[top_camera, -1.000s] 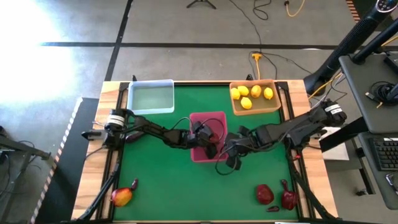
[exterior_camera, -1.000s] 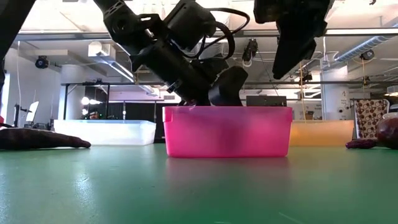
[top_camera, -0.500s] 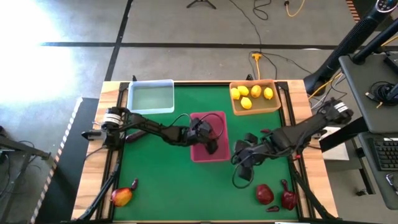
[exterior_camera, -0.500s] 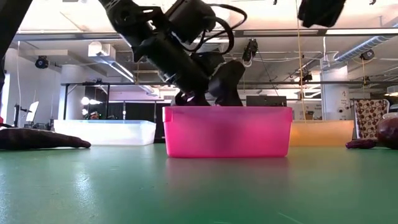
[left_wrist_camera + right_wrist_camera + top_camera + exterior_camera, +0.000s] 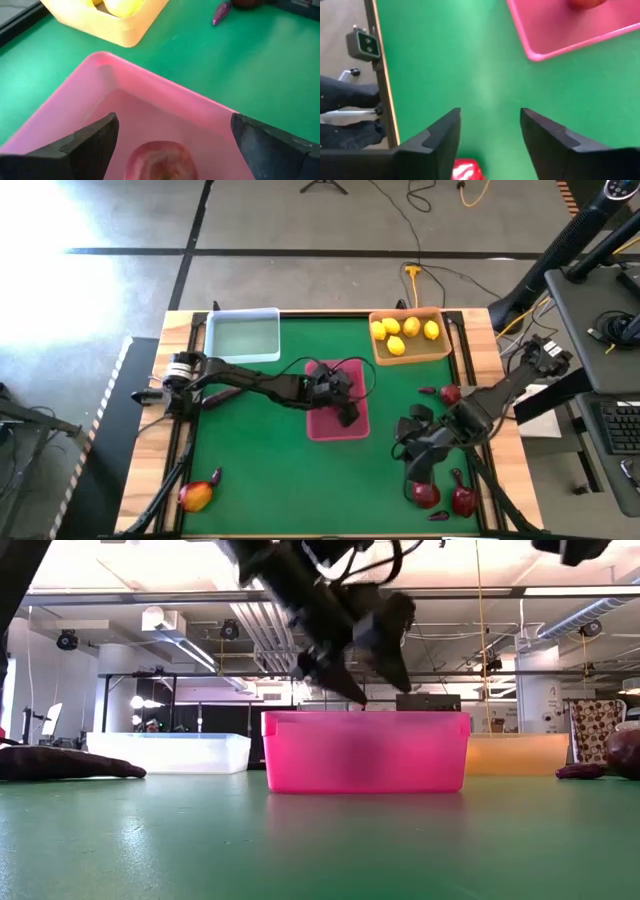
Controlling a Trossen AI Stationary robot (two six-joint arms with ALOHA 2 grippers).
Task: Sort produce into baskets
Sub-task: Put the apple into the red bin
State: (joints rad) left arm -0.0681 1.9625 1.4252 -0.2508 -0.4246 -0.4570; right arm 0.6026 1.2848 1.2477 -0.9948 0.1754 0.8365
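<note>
My left gripper point(image 5: 345, 398) hangs open over the pink-red tray point(image 5: 325, 425), above a red fruit point(image 5: 160, 160) that lies on the tray's floor between the finger lines. My right gripper point(image 5: 418, 470) is open and empty, well above the table near the right front. A red fruit point(image 5: 425, 494) lies right below it and also shows in the right wrist view point(image 5: 465, 170). A second red fruit point(image 5: 463, 500) lies beside that one. Lemons point(image 5: 405, 330) lie in the tan-orange tray point(image 5: 410, 356). The pale blue tray point(image 5: 243, 335) stands at the far left.
A red-yellow fruit point(image 5: 197, 496) and a maroon piece point(image 5: 215, 476) lie at the near left corner. Another red fruit point(image 5: 451, 393) and a maroon piece point(image 5: 428, 392) lie right of the pink tray. A maroon piece point(image 5: 440, 517) lies at the near right edge.
My right gripper has swung away from the pink-red tray toward the table's near right corner and now stands over the red fruits there. My left gripper has risen out of the pink-red tray and shifted slightly toward the right.
</note>
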